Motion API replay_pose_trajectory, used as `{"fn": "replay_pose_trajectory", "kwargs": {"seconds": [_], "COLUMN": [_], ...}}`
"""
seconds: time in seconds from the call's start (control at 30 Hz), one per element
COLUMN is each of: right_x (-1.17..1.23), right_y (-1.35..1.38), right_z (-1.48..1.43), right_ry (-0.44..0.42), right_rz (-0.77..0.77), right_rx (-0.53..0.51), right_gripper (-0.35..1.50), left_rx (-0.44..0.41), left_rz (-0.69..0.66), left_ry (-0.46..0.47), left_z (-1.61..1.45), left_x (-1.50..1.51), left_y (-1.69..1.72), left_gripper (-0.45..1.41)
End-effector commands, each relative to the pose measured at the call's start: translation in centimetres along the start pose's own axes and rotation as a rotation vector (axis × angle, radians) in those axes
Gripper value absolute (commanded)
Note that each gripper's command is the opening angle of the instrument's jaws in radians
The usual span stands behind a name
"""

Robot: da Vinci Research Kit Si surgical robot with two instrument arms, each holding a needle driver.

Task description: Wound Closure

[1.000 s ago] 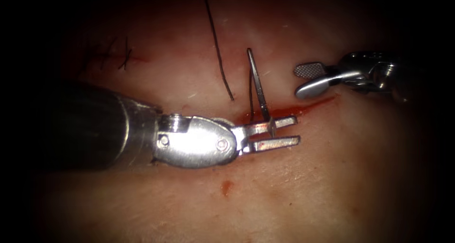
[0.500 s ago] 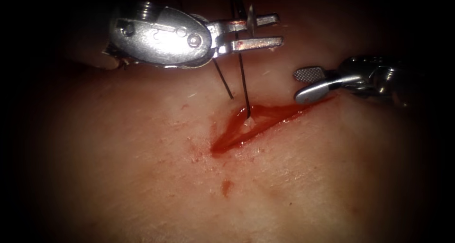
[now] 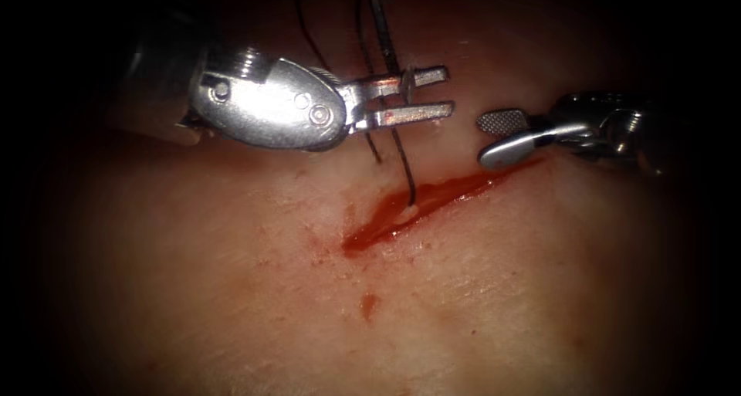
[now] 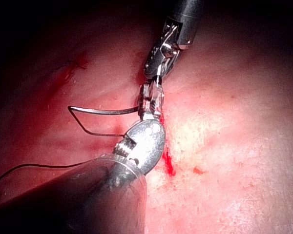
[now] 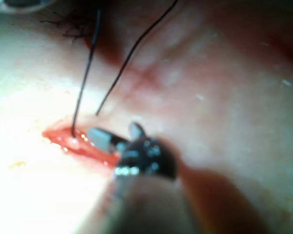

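Note:
The left tool (image 3: 427,95) hovers above the tissue, up and left of the cut (image 3: 432,199), its jaws shut on the curved needle (image 3: 407,82) near one end. The needle is out of the tissue; in the left wrist view its curve (image 4: 102,111) sticks out sideways from the left tool (image 4: 150,103). Dark thread (image 3: 403,160) runs from the needle down into the open cut. The right tool (image 3: 500,137) rests at the cut's right end, jaws open, holding nothing; it also shows as the right tool (image 5: 115,135) in its own wrist view.
Another strand of thread rises from the tissue just above the cut. Red fluid (image 3: 369,305) spots the tissue below the cut. Older stitches (image 4: 74,63) sit farther left. The thread (image 5: 83,83) enters the cut close to the right tool's jaws.
The left tool rose from the cut with the needle, drawing thread up through the cut. In the last half second it sank slightly and the thread slackened. The right tool stayed still.

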Motion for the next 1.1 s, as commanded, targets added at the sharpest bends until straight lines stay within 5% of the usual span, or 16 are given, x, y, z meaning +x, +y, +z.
{"fn": "replay_pose_trajectory", "kwargs": {"seconds": [0.03, 0.57, 1.1], "right_x": [-0.03, 0.11, 0.00], "right_y": [-0.03, -0.24, -0.46], "right_z": [0.07, 0.02, 0.27], "right_ry": [-0.001, 0.035, 0.013], "right_rz": [-0.001, 0.369, 0.513], "right_rx": [0.005, 0.121, 0.249], "right_gripper": [1.26, 1.08, 0.96], "left_rx": [-0.012, -0.096, -0.105], "left_rz": [-0.001, 0.027, 0.148], "left_ry": [0.000, -0.008, -0.046], "left_z": [0.08, 0.33, 0.42], "left_x": [-0.07, -0.39, -0.51], "left_y": [0.17, 1.01, 1.18], "left_gripper": [-0.45, -0.45, -0.45]}}
